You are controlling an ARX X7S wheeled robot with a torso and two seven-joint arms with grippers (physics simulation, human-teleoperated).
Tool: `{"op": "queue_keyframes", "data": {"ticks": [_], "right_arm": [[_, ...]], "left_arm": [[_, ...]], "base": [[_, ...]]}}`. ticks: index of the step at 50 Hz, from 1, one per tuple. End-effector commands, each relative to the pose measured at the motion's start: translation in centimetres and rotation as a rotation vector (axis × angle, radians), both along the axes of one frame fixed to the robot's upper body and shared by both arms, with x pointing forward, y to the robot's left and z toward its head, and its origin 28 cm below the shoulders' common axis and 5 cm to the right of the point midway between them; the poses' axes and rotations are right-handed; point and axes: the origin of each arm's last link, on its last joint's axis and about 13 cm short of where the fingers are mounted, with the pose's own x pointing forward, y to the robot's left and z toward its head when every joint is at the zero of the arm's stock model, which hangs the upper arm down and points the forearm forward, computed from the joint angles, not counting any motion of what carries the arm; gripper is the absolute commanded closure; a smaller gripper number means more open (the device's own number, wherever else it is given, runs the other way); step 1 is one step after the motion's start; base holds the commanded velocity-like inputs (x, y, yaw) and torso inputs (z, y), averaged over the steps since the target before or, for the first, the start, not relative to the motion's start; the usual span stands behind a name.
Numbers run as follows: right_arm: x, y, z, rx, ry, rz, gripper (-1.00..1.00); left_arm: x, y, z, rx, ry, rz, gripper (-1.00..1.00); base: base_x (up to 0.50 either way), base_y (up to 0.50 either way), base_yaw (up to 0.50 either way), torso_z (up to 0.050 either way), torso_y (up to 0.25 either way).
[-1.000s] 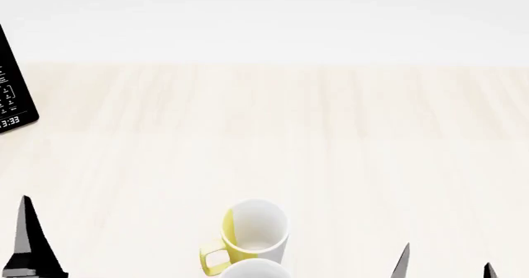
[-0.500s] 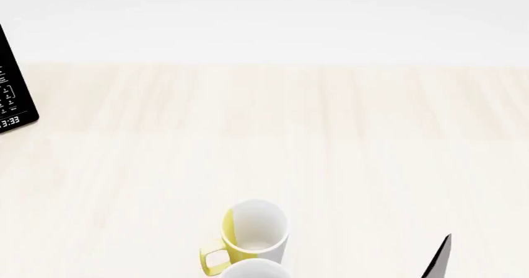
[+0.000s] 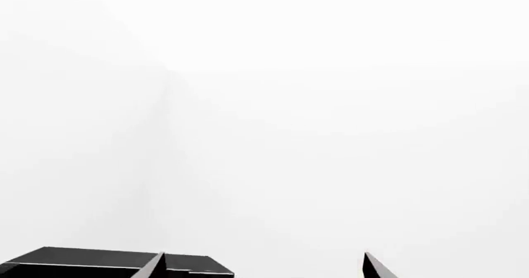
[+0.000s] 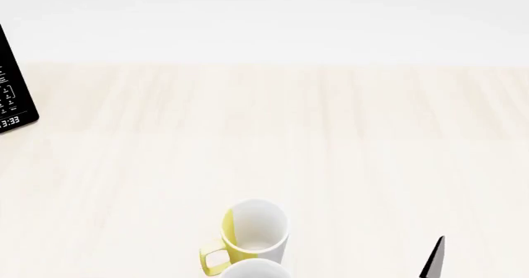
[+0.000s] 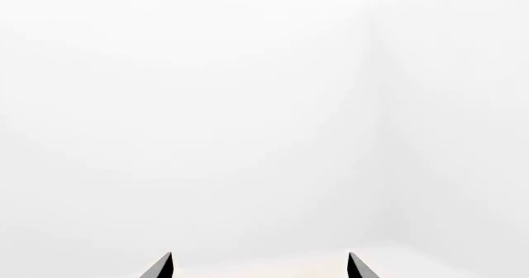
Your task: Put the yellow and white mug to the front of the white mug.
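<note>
A pale wooden table (image 4: 273,135) is filling most of the head view, running back to a white wall; at its far left edge a black appliance panel (image 4: 12,86) with white buttons and a clock readout is standing partly cut off by the frame.

Near the table's front edge the white mug (image 4: 254,269) is showing only the top arc of its rim at the bottom of the head view, so its inside cannot be told; the yellow and white mug (image 4: 254,228) is standing upright just behind it, on the far side from the robot, the two looking to be touching or nearly so; its yellow handle is pointing to the robot's left, and its white inside is showing nothing in it.

The right gripper (image 5: 259,267) is pointing at a blank white wall in its wrist view, its two dark fingertips spread wide apart and released, grasping nothing; one fingertip is peeking into the head view at lower right, well apart from the mugs.

The left gripper (image 3: 264,267) is likewise spread and released, empty, with a black box top beside one fingertip.
</note>
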Motion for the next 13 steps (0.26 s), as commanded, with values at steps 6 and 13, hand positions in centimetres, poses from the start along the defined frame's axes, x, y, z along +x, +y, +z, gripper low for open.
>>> {"op": "queue_keyframes", "data": {"ticks": [6,13], "right_arm": [[-0.81,0.36,0.24,-0.092,-0.092,0.055,-1.00],[-0.77,0.40,0.11,-0.100,-0.094,0.062,-1.00]], "left_arm": [[0.47,0.26,0.09,-0.030,0.034,0.071,-1.00],[0.56,0.30,0.07,-0.035,0.039,0.072,-1.00]], "base": [[0.00,0.00,0.00,0.000,0.000],[0.00,0.00,0.00,0.000,0.000]]}}
